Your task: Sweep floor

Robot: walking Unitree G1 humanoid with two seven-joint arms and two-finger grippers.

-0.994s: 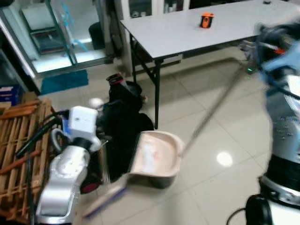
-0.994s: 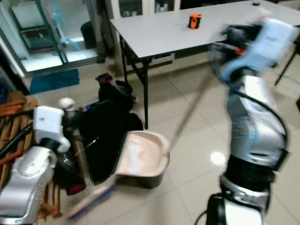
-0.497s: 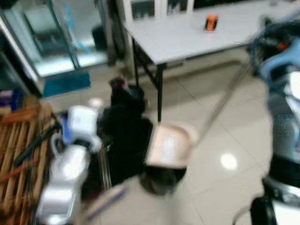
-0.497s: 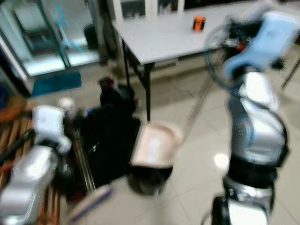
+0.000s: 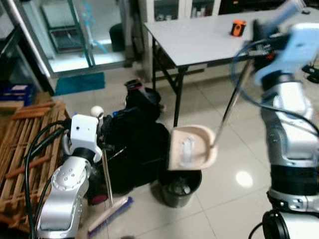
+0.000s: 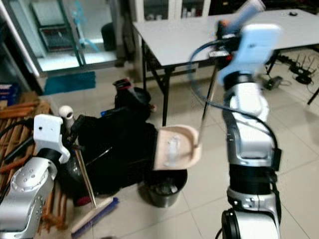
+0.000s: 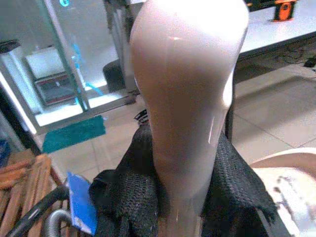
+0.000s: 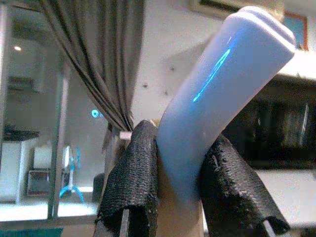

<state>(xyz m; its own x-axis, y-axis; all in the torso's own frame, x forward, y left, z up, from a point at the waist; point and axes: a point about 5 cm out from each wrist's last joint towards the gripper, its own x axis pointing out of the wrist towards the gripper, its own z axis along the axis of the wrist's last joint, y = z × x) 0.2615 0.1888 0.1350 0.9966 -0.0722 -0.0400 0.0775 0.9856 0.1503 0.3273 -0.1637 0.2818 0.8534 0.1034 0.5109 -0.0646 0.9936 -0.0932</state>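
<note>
Pink dustpan (image 5: 191, 148) tilted above black bin (image 5: 180, 186); right gripper (image 8: 180, 182) fingers grasp its handle; left gripper (image 7: 185, 197) fingers grasp broom (image 5: 106, 196).

Count: 1 dustpan (image 5: 191, 148) on a long handle; 1 broom (image 5: 108, 216) with blue bristles; 1 black bin (image 5: 180, 187) on the floor; 1 black bag (image 5: 133, 144); 1 white folding table (image 5: 209, 40); 1 orange item (image 5: 239, 27) on the table; 1 wooden pallet (image 5: 25, 149); 1 teal mat (image 5: 79, 82); 2 robot arms.
</note>
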